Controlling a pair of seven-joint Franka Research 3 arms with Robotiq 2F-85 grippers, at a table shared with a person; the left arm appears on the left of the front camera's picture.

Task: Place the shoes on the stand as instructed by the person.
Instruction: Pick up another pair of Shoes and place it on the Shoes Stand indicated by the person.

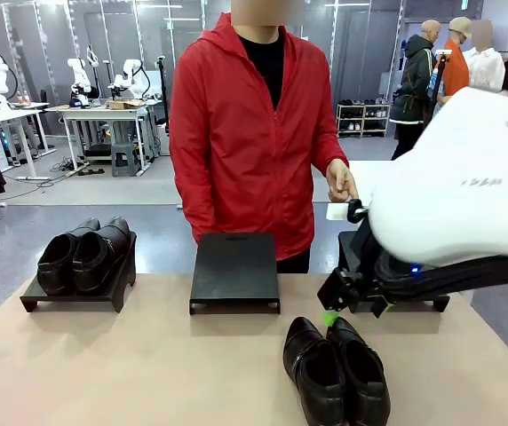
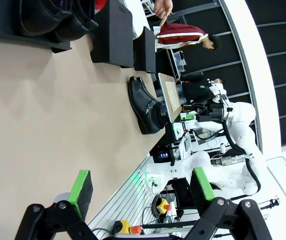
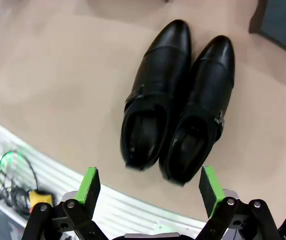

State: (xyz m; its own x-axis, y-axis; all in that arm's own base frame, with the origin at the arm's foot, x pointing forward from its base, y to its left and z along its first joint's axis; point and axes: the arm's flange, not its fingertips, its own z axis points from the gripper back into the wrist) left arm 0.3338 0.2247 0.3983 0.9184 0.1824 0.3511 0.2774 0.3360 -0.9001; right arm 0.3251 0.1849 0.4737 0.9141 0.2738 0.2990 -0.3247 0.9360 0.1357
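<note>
While the person in the red zip-up jacket holds a hand out over the far-right black stand, the robot's right hand hangs just above the loose pair of glossy black leather dress shoes on the near right of the tan surface. Its green-padded jaws are spread wide, nothing in them. Left hand, same deal: wide open, empty, well apart from those shoes. Other black pair already sits on the far-left stand; middle stand has nothing on it. Looks like the reach-to-grab step to me. Next it needs to drop so the pads straddle both shoes, then squeeze.
</note>
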